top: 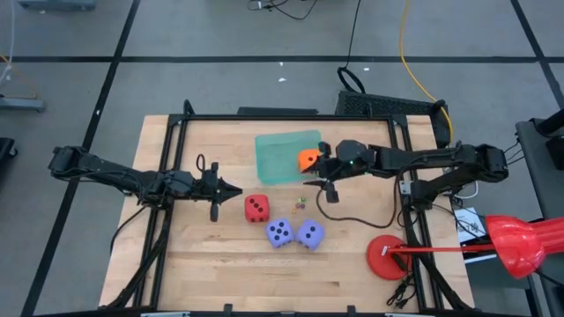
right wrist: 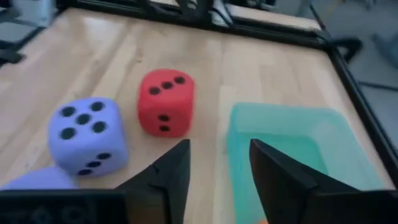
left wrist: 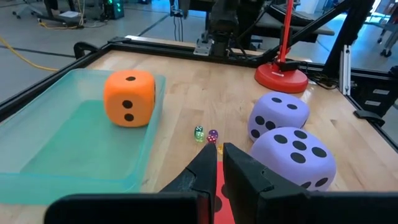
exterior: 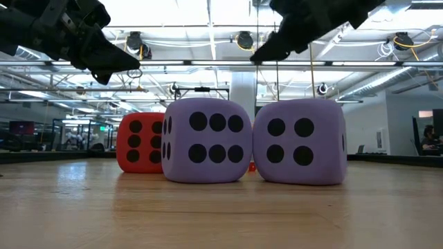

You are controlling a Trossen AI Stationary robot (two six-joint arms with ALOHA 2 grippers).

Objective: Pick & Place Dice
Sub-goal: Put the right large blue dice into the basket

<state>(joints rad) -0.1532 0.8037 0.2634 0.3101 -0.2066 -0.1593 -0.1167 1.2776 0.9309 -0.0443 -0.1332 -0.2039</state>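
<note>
An orange die [top: 308, 159] [left wrist: 129, 98] rests on its bottom face inside the green tray [top: 280, 158] [left wrist: 56, 149], by the tray's right side. On the wood nearer the front sit a red die [top: 256, 208] [right wrist: 165, 101] and two purple dice [top: 279, 232] [top: 310, 233], side by side. My right gripper [top: 315, 173] [right wrist: 217, 168] hovers open just beside the orange die, above the tray's right edge, with nothing between its fingers. My left gripper [top: 236, 192] [left wrist: 219, 168] is shut and held above the table, left of the red die.
Five tiny dice [left wrist: 205, 134] lie between the tray and the purple dice. A red stand with a round base [top: 388, 255] is at the near right corner, and a dark cable [top: 352, 216] trails across the wood. A black frame [top: 264, 115] borders the table.
</note>
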